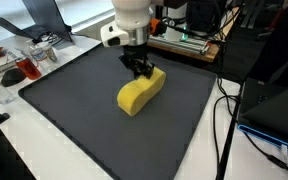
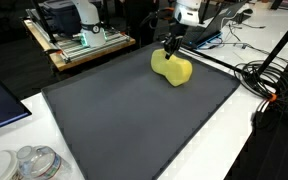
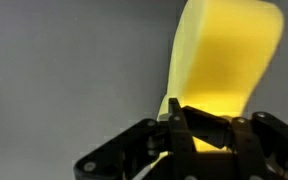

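Note:
A yellow foam sponge (image 1: 139,96) lies on the dark grey mat (image 1: 74,105), toward its far side. It shows in both exterior views, and in an exterior view it sits near the mat's back corner (image 2: 175,69). The gripper (image 1: 141,72) comes down from above onto the sponge's upper end, its black fingers pinched together on the foam. In the wrist view the sponge (image 3: 229,55) stretches away from the gripper (image 3: 184,125), whose fingers are shut on the near edge of the foam. The pinched edge is partly hidden by the fingers.
Clear plastic containers (image 1: 22,62) stand off the mat's corner, and a round plastic one (image 2: 36,162) sits at the near corner. A wooden board with electronics (image 2: 79,42) lies behind the mat. Cables (image 2: 266,82) and a dark device (image 1: 274,105) crowd one side.

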### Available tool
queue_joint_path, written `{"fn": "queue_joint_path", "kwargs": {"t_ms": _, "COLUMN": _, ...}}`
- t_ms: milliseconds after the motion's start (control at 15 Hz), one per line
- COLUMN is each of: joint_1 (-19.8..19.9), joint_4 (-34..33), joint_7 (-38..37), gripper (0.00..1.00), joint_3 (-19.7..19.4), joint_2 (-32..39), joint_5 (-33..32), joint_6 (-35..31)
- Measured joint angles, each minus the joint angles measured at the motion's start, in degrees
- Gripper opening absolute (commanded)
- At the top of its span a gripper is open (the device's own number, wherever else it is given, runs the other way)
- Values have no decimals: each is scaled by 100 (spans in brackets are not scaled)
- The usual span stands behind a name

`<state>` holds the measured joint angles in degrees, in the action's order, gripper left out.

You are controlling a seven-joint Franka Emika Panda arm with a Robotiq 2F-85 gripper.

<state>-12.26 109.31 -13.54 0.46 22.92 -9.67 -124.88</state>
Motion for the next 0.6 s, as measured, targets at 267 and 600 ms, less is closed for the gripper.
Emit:
{"fn": "queue_joint_path", "kwargs": {"t_ms": 267, "joint_1": -1, "joint_4": 47, "joint_7": -21, "gripper": 4, "joint_3": 15, "joint_2": -584, "joint_5": -176, "joint_6": 563}}
{"fn": "queue_joint_path", "kwargs": {"t_ms": 600, "joint_1": 5, "joint_4": 88, "joint_7": -21, "gripper": 4, "joint_3": 75, "joint_2": -938, "joint_5": -229, "joint_6": 875}}
